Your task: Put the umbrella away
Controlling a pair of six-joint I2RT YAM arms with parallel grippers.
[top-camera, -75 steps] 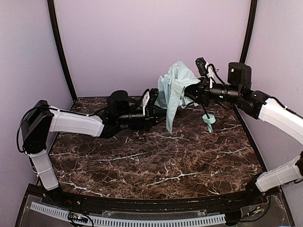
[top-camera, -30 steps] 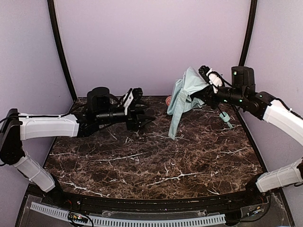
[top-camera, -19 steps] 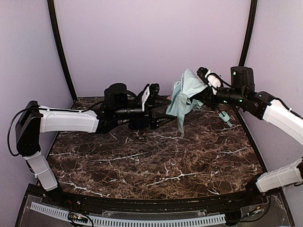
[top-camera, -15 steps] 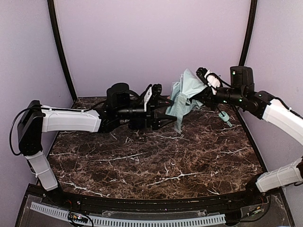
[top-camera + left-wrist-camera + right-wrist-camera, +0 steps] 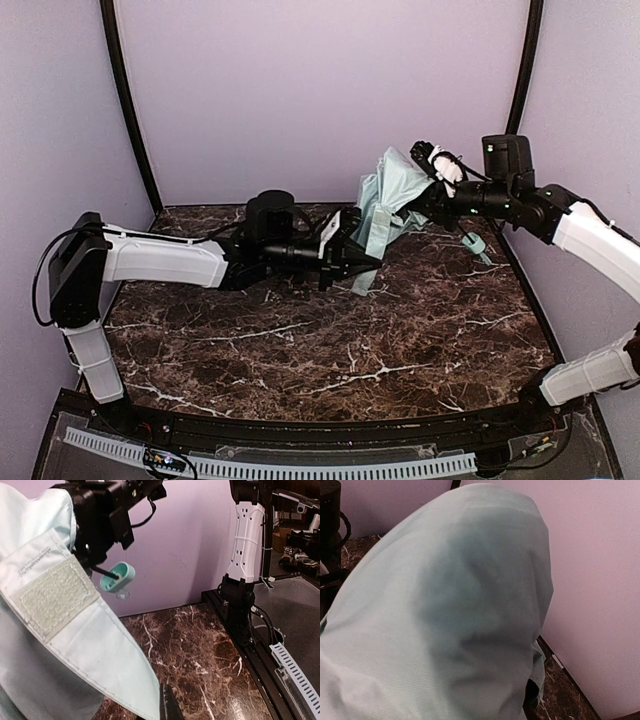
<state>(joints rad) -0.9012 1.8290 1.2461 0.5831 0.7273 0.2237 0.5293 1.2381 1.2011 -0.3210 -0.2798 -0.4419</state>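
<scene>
The umbrella (image 5: 385, 195) hangs above the back right of the table as a bunch of pale mint fabric. My right gripper (image 5: 420, 193) is shut on it, and its thin black shaft and small mint handle (image 5: 472, 245) stick out below to the right. The fabric (image 5: 445, 605) fills the right wrist view and hides that gripper's fingers. A strap with a velcro patch (image 5: 55, 597) droops toward my left gripper (image 5: 357, 258). That gripper (image 5: 166, 706) is shut, its tips right against the strap's lower edge. I cannot see whether fabric is pinched. The handle (image 5: 117, 576) shows behind.
The dark marble table (image 5: 330, 350) is enclosed by purple walls, with black poles (image 5: 125, 110) at the back corners. A white toothed rail (image 5: 300, 465) runs along the near edge. The right arm's white lower link (image 5: 245, 555) stands at the table's right side.
My left arm swung right from the table's left-middle up to the hanging strap, and its gripper went from open to shut. The right arm held the umbrella almost still.
</scene>
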